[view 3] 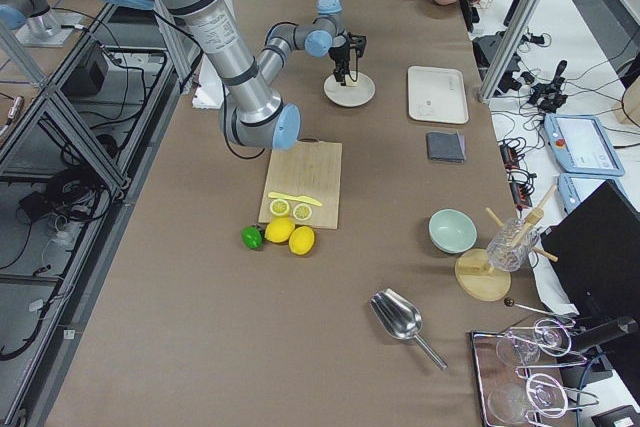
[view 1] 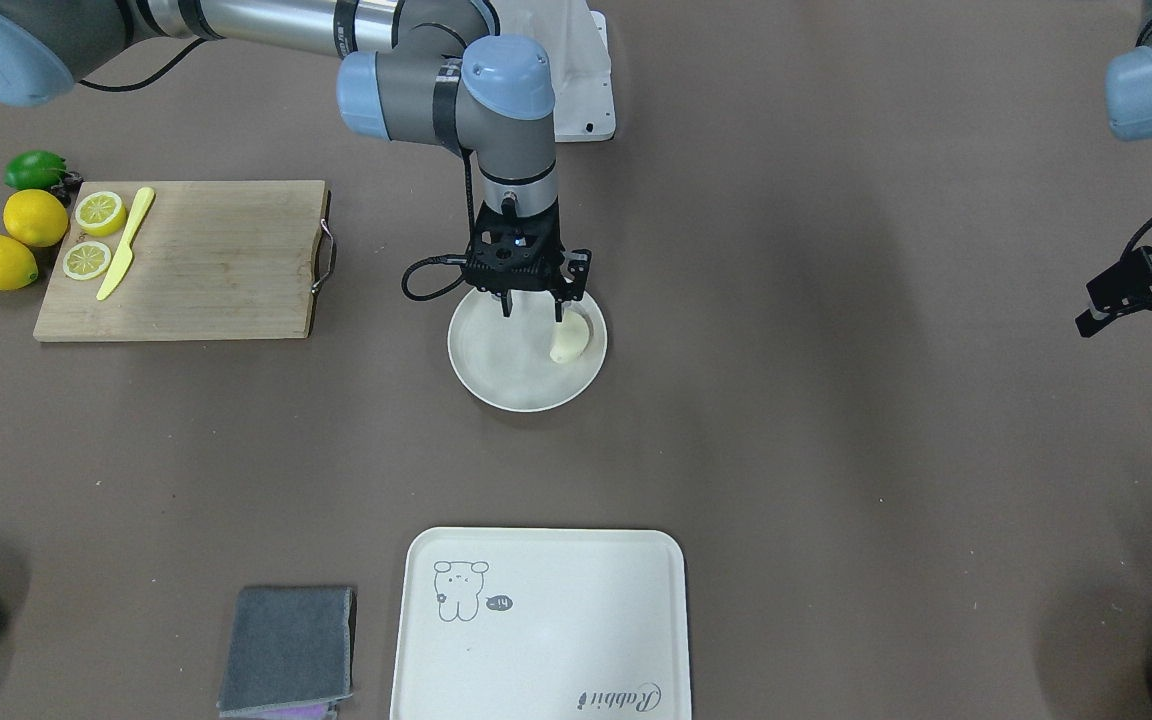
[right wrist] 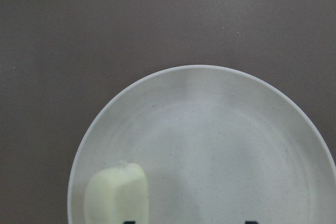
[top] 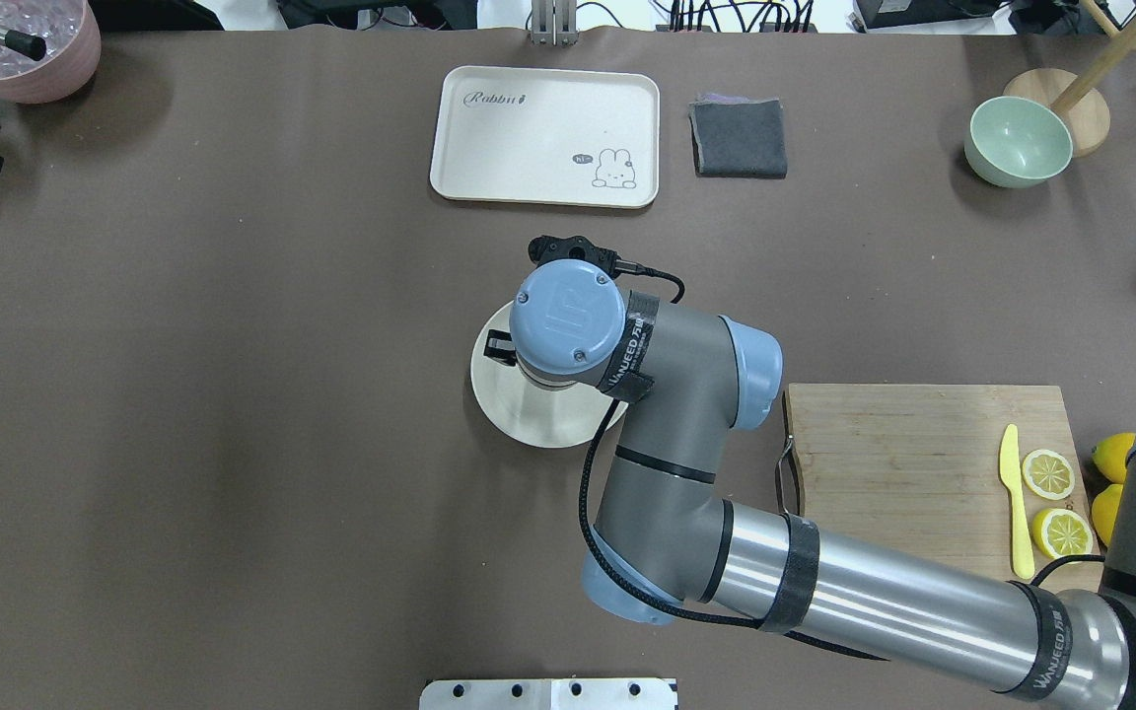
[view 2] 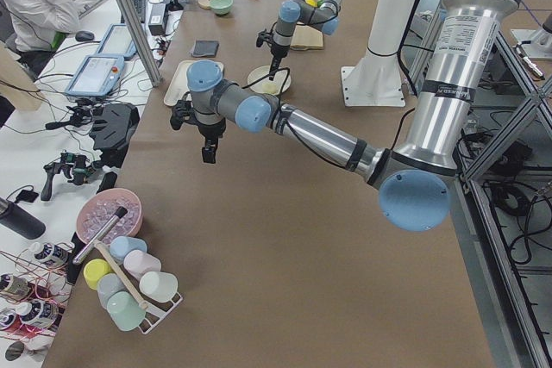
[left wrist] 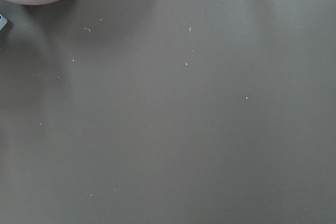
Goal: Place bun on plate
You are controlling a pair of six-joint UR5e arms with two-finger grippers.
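The pale cream bun (view 1: 571, 340) lies on the round off-white plate (view 1: 506, 372), near the plate's rim. My right gripper (view 1: 534, 310) hangs just above the plate, open, with one finger (view 1: 562, 308) close beside the bun and nothing between the fingers. In the right wrist view the bun (right wrist: 116, 192) rests at the lower left of the plate (right wrist: 220, 129). In the overhead view the right arm's wrist hides the bun, and only part of the plate (top: 529, 419) shows. My left gripper (view 1: 1136, 325) hovers far off to the side, open and holding nothing.
A cream tray with a cartoon print (view 1: 536, 620) and a folded grey cloth (view 1: 288, 650) lie across the table from the robot. A wooden cutting board (view 1: 186, 260) carries lemon slices and a yellow knife, with whole lemons (view 1: 34, 217) beside it. A pink bowl (top: 31, 49) stands near my left gripper.
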